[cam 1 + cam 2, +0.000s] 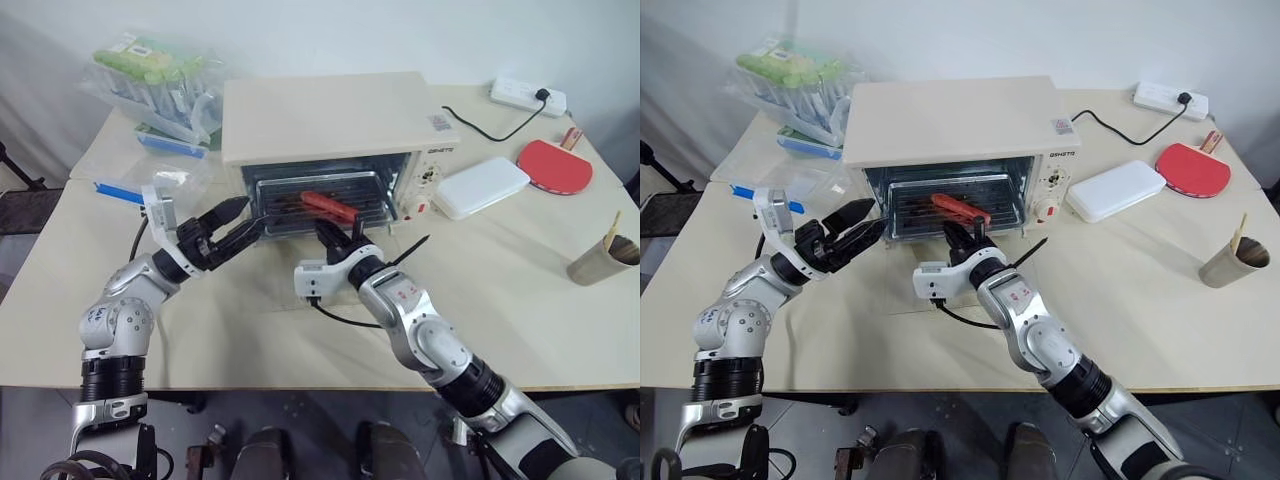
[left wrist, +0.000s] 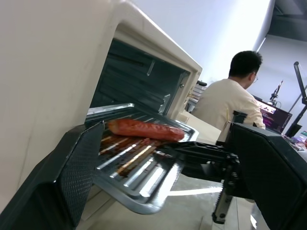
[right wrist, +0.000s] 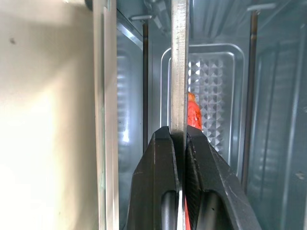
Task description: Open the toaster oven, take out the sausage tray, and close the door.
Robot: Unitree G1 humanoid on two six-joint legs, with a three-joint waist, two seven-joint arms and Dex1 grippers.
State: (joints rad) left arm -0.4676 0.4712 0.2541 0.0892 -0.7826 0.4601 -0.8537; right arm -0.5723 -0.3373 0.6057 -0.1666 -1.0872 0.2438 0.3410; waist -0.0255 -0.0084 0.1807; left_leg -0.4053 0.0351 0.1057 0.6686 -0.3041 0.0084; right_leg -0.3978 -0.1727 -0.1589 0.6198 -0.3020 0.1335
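The right gripper (image 1: 958,236) has its jaws clenched on the front rim of the tray (image 2: 144,167); in the right wrist view the thin metal edge runs straight between the 2 black fingers (image 3: 160,182). The tray is drawn partway out of the oven (image 1: 950,125), its rear still inside the cavity and its front corner overhanging the opening. 1 red sausage (image 2: 145,129) lies across the ribbed tray bottom, above brown grease marks.

The left gripper (image 1: 862,222) has its jaws released and spread wide. It hangs at the left front corner of the oven, just beside the left end of the tray. Contact between its fingers and the tray cannot be determined from the pictures. In the left wrist view the tray corner sits between the 2 spread fingers.

The oven stands at the middle rear of the counter (image 1: 1160,290), its front open and the shiny interior exposed. The door is down at the oven's front, under the tray; its outline is hard to make out. The knob panel (image 1: 1048,190) is on the oven's right side.

To the right of the oven lie a flat white box (image 1: 1117,190), a red paddle (image 1: 1193,168) and a power strip (image 1: 1170,100) with a black cable. A cup (image 1: 1232,263) stands near the right counter edge. Plastic bags (image 1: 800,85) lie behind the oven on its left side. A person (image 2: 230,103) sits in the background of the left wrist view, facing away.
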